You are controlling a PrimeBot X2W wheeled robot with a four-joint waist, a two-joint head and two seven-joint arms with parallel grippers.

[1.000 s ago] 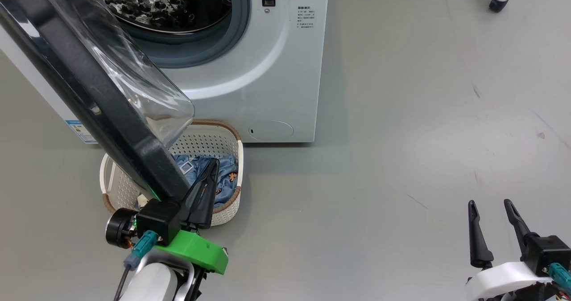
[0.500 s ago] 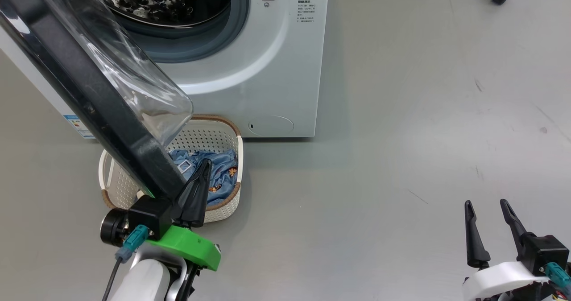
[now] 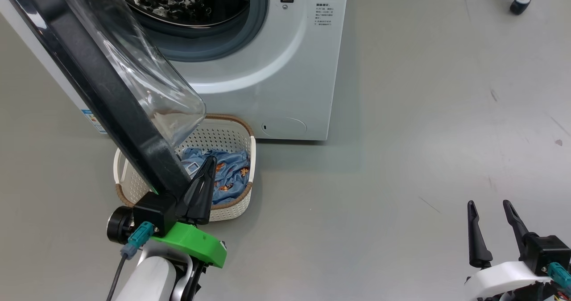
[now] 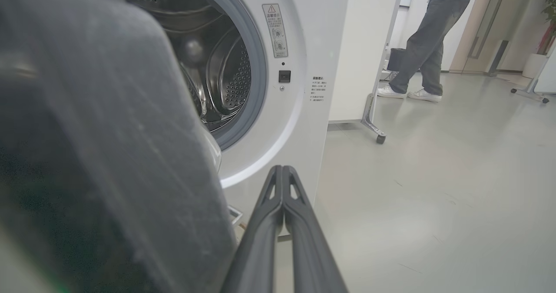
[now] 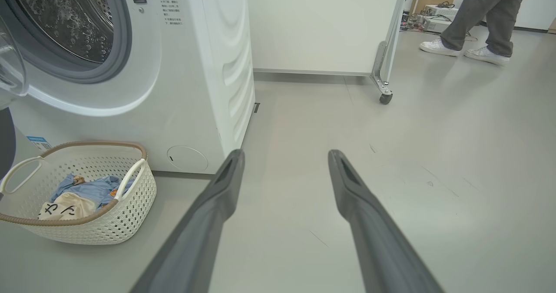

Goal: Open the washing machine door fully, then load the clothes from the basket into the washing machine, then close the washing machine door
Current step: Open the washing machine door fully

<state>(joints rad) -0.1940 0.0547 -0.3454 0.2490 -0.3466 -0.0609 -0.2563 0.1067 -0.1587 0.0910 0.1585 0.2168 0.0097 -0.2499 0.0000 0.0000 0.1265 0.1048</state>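
Head view: the washing machine (image 3: 276, 69) stands on the floor (image 3: 401, 158) with its drum exposed. The washing machine door (image 3: 107, 109) is swung out toward the robot and runs diagonally across the left of the frame, its glass porthole (image 3: 147, 78) bulging over the basket (image 3: 223, 134). The door appears only partly open, so the first step is judged unfinished.

The basket sits on the floor just in front of the machine's lower left, partly beneath the door. The clothes (image 3: 232, 176) lie inside it. In the right wrist view they read as a blue printed garment (image 5: 93, 186) and a cream cloth (image 5: 65, 208).

The left tool (image 3: 209, 163) is pressed narrow, its fingers together with nothing between them, as the left wrist view confirms. It lies just beside the door's lower edge, above the basket; actual contact cannot be told. The right tool (image 3: 489, 205) hangs spread and empty, well apart from everything.

Risks noted:
- With no grip on the door, the left tool may slide off the smooth rim during a push.
- A low sweep could catch the basket rim or the garment and drag the basket.
- If the door is left as it stands, it blocks the reach into the basket.
- A person (image 5: 482, 19) walks beyond the machine, well apart.
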